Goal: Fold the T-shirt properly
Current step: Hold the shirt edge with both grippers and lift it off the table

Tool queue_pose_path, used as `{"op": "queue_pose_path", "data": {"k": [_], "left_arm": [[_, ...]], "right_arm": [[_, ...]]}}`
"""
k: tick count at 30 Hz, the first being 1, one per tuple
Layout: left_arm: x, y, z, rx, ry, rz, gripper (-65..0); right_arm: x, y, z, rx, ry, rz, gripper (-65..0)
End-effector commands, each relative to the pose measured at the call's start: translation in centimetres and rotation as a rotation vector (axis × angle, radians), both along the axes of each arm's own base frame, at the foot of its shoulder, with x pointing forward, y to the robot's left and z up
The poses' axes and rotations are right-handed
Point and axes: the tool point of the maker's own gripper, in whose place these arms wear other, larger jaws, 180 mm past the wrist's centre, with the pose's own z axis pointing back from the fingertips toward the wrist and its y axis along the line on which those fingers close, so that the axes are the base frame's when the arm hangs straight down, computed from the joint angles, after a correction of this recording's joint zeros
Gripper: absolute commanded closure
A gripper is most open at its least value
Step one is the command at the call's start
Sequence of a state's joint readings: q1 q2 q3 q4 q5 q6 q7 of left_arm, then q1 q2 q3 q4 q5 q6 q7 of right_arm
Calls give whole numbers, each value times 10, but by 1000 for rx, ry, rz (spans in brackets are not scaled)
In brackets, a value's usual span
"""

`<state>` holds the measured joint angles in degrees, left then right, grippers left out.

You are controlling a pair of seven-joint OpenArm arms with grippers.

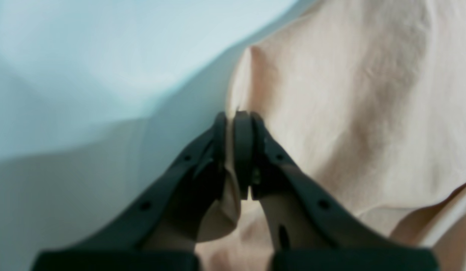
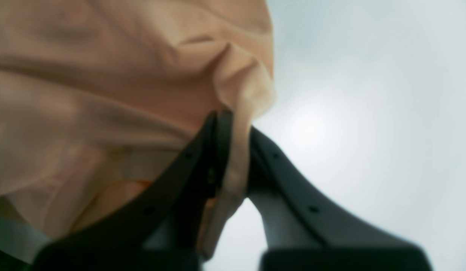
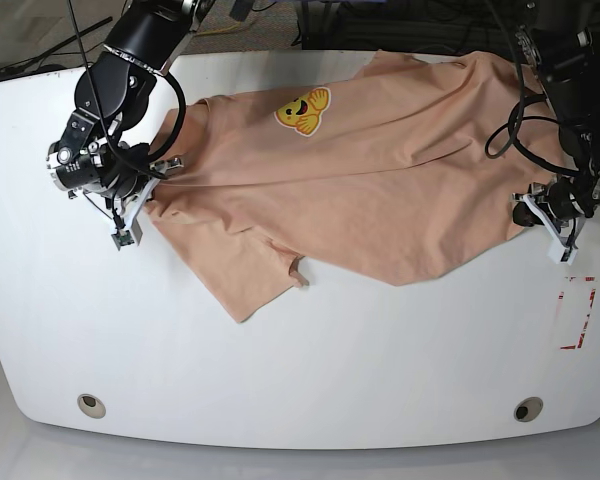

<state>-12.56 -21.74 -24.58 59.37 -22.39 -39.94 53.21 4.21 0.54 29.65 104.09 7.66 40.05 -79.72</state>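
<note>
Peach-pink cotton T-shirt (image 3: 380, 190) w/ yellow cartoon-face print (image 3: 302, 108) lies rumpled across white table (image 3: 300, 370), left gripper (image 1: 238, 114) & right gripper (image 2: 233, 120) each clamped tight on an opposite side edge, apparently to stretch it flat for folding.

T-shirt (image 3: 380, 180) sprawled across the back half of the table (image 3: 300, 380), reaching its back edge | right gripper (image 3: 145, 195) at the shirt's left end | left gripper (image 3: 540, 210) at its right end, near the table's right edge
</note>
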Motion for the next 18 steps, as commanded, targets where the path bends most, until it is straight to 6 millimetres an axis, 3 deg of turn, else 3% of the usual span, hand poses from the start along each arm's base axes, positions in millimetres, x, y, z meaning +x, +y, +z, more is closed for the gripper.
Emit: {"op": "queue_pose_path", "data": {"k": [1, 4, 12, 18], "left_arm": [[0, 16, 7, 34, 14, 23, -4], [14, 26, 24, 26, -40, 64, -1], [53, 24, 63, 50, -118, 38, -1], [76, 36, 141, 170, -286, 39, -1]], "right_arm": [[16, -3, 18, -9, -69, 0, 0], [33, -9, 33, -26, -113, -3, 0], [77, -26, 88, -73, -255, -5, 0], [124, -35, 139, -92, -352, 9, 0]]}}
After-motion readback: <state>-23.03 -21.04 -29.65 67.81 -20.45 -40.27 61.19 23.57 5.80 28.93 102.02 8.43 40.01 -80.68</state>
